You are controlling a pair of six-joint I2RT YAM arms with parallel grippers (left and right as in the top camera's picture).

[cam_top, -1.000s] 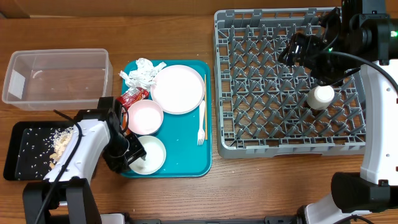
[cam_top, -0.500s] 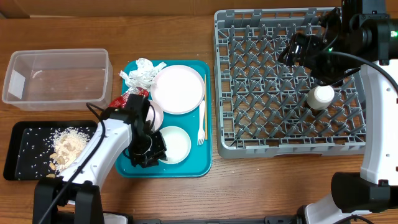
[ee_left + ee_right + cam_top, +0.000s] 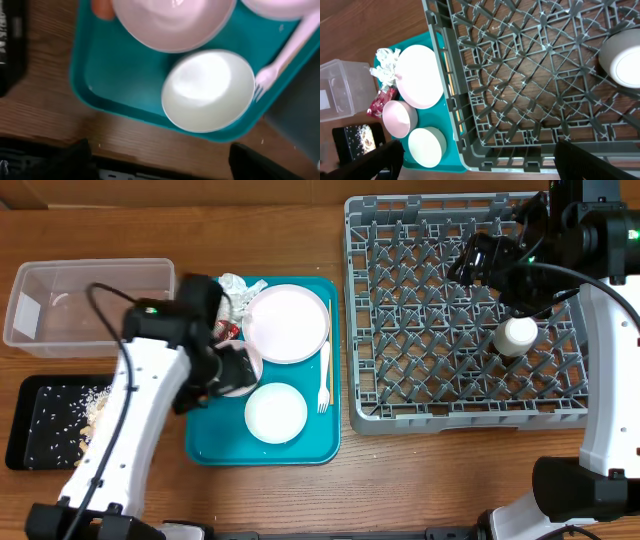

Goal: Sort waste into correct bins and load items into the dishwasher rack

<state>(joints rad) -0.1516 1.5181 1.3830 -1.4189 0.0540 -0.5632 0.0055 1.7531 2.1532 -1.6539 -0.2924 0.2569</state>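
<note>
White bowl (image 3: 208, 91) beyond spread left fingers (image 3: 70, 162)

Upper left of the frame, on the table (image 3: 300, 500): tub (image 3: 95, 264). Just below it, at lower left: shallow tray (image 3: 20, 420) with rice (image 3: 90, 412) lying in it. Middle of the frame, right of both: serving tray (image 3: 215, 442). On it, at the top left corner, napkins (image 3: 235, 290); just right of them, plate (image 3: 288, 322); below the plate, upper bowl (image 3: 399, 119), then lower bowl (image 3: 276, 412); along the right edge, fork (image 3: 324, 380), just beside the lower bowl. Right half of the frame: rack (image 3: 352, 330), close beside the serving tray. Inside the rack, toward its right side: cup (image 3: 517, 336).
</note>
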